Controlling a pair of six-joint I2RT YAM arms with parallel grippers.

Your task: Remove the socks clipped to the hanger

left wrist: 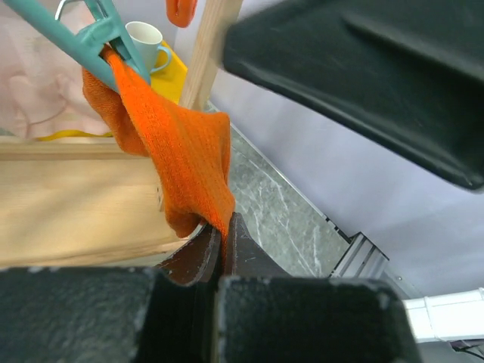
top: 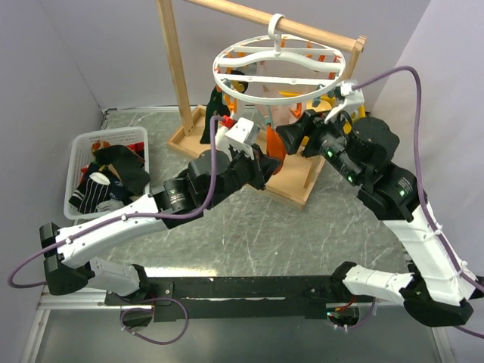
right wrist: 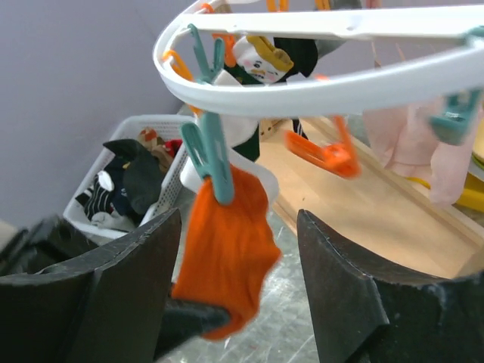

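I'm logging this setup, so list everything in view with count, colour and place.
table: one, grey, under everything
rack: one, wooden, back of the table
hanger: one, white, hooked on the rack
clothespins: several, teal and orange, dangling from the hanger
basket: one, white, left of the rack
orange sock: one, orange, clipped to the hanger
pink sock: at least one, pale pink, on the hanger
dark socks: several, black and striped, in the basket
left gripper: one, black, shut on the orange sock
right gripper: one, black, open beside the orange sock
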